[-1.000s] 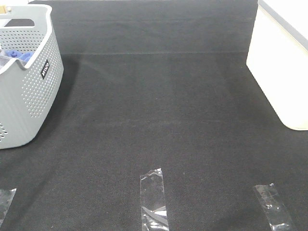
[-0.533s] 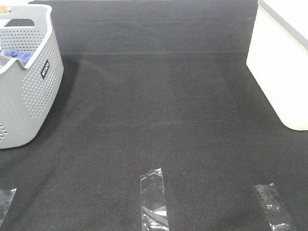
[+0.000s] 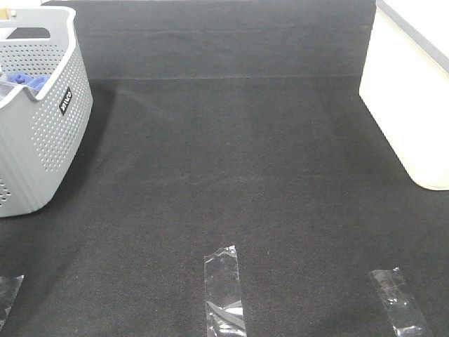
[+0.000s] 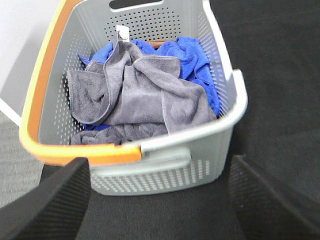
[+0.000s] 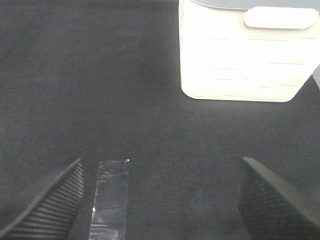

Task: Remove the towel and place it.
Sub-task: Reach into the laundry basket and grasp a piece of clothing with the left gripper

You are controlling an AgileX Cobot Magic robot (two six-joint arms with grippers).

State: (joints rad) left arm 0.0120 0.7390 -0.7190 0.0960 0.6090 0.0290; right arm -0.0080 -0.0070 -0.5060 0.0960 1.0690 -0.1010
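Note:
The grey-purple towel lies crumpled inside the grey perforated basket, on top of a bright blue cloth. My left gripper hovers above the mat just outside the basket's near wall, open, with nothing between its black fingers. My right gripper hangs open over the black mat, its fingers spread wide and empty. Neither gripper appears in the exterior high view, where the basket stands at the left edge.
A cream-white bin stands at the right side of the black mat; the same bin faces my right gripper. Clear tape strips lie near the front edge. The basket has an orange rim.

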